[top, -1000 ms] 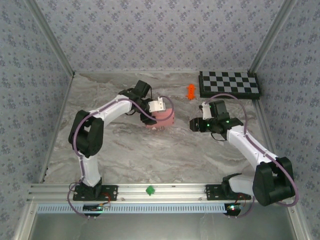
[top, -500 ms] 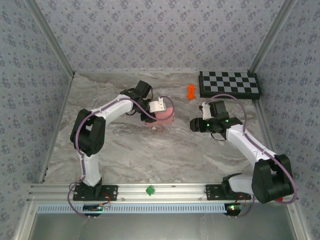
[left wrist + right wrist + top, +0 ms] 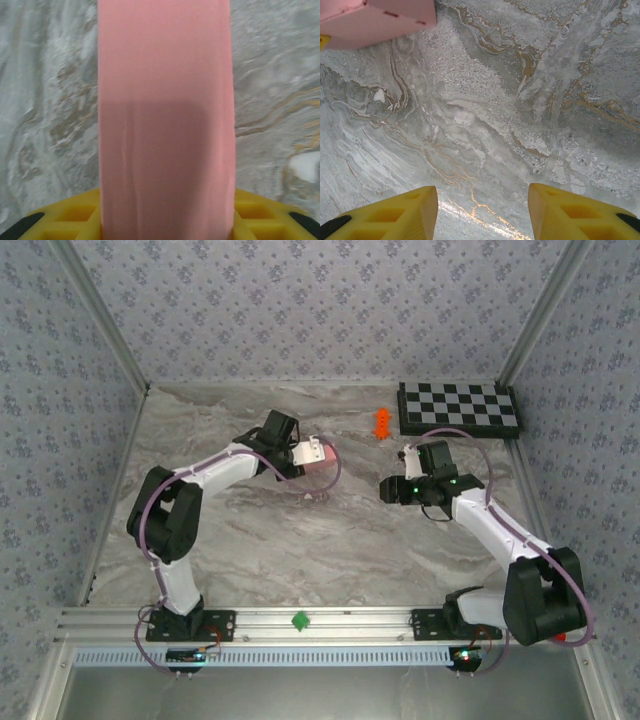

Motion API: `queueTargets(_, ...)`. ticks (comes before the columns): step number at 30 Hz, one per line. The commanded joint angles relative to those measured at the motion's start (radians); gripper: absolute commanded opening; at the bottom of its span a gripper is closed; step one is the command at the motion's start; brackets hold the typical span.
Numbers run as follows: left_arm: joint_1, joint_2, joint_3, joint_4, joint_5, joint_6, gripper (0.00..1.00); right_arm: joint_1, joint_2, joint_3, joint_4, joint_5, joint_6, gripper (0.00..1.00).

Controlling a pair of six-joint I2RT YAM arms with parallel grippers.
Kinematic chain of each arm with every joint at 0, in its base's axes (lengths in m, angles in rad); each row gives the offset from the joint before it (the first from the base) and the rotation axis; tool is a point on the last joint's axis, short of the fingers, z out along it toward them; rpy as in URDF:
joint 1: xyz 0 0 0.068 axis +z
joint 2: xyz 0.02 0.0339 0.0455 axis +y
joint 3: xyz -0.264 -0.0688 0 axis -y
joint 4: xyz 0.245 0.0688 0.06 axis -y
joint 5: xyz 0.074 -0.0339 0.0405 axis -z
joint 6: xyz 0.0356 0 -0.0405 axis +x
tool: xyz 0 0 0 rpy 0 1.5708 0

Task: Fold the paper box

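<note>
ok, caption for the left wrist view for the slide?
Left pincer closed on the pink box, with the marble table behind it.

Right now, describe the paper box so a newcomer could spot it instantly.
On the marbled table, look left of the black-and-white checkerboard at the far right, past the small orange toy. The paper box is clamped in the left gripper near the table's middle. It is the only plain pink thing; its neighbours are orange or checkered.
</note>
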Motion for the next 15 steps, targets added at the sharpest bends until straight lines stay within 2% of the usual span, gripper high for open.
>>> queueTargets(1,-0.002,-0.042,-0.061,0.153,-0.141,-0.003,0.45,-0.011,0.014,-0.013,0.003,-0.007,0.016,0.52)
queueTargets(8,-0.014,-0.016,-0.167,0.366,-0.313,0.042,0.45,-0.011,0.025,-0.013,0.008,-0.011,0.017,0.52)
queueTargets(15,-0.021,0.016,-0.228,0.517,-0.401,0.054,0.48,-0.011,0.031,-0.014,0.007,-0.01,0.017,0.52)
